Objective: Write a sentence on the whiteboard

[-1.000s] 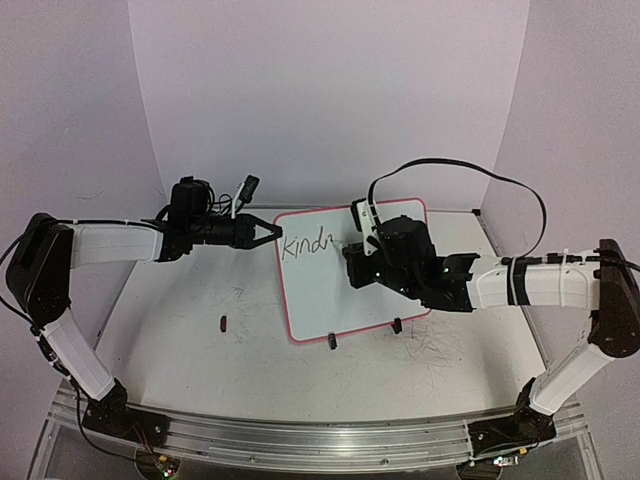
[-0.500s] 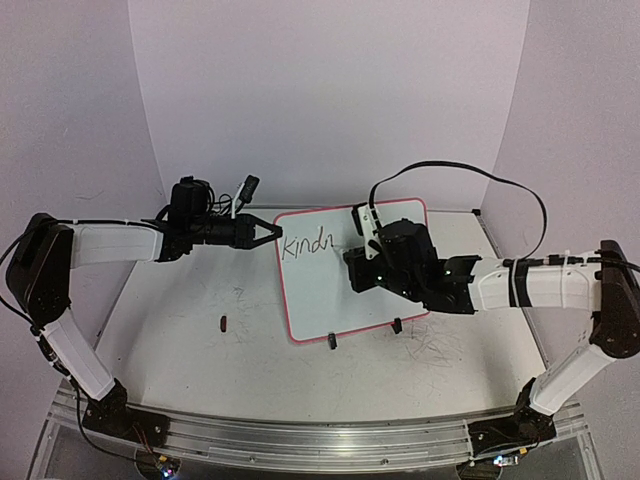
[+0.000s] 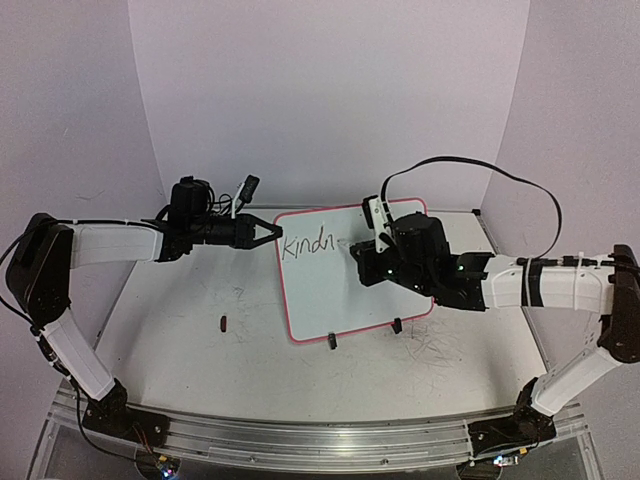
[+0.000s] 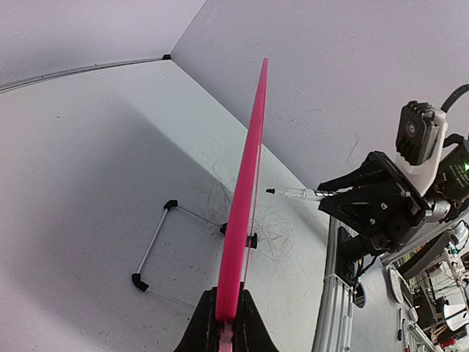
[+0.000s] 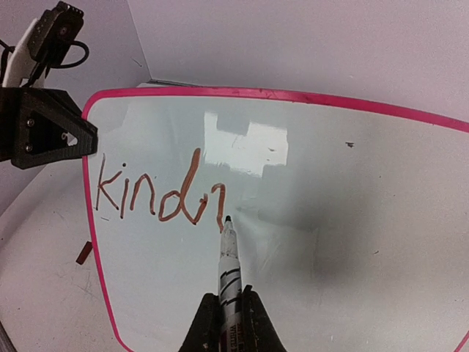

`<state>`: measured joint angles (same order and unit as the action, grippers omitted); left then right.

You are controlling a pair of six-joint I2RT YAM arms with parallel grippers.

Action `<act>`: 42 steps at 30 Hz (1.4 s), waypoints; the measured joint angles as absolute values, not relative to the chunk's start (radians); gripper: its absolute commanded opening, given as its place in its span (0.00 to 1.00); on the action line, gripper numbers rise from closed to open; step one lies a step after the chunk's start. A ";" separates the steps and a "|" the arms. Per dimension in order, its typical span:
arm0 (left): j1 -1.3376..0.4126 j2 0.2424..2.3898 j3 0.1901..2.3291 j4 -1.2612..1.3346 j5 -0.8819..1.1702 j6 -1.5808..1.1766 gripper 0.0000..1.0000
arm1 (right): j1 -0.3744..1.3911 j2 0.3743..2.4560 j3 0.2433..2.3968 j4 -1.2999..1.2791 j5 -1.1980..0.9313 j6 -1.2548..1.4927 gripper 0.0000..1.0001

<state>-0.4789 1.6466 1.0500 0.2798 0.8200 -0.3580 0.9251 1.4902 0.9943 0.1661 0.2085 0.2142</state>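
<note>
Left claw: the left gripper point(image 4: 223, 314) is pinched tight on the pink frame of the whiteboard point(image 3: 335, 295), at the top of its left edge.
Right claw: the right gripper point(image 5: 228, 302) is clamped on a marker point(image 5: 229, 258), which points out past the fingertips at the board face.
Board and claws: the board sits between the two claws, the left one at its rim and the right one over its upper middle.
Writing: the sentence point(image 5: 157, 192) reads only "kindn" so far, in reddish-brown strokes along the upper left of the board; the marker tip sits at the foot of the last stroke.
Board pose: it stands tilted mid-table, propped on a thin wire stand point(image 4: 152, 251), with two black clip feet point(image 3: 331, 341) on its near edge.
Surface: a white tabletop point(image 3: 190, 360), scuffed with dark pen marks; a small dark piece point(image 3: 223, 322) lies left of the board, apart from it.
Room: plain pale lilac walls point(image 3: 330, 90) close in the back and both sides.
</note>
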 measured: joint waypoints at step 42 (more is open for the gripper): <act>-0.482 1.643 1.050 0.279 0.817 -0.357 0.00 | 0.914 1.526 1.006 0.199 0.276 0.214 0.00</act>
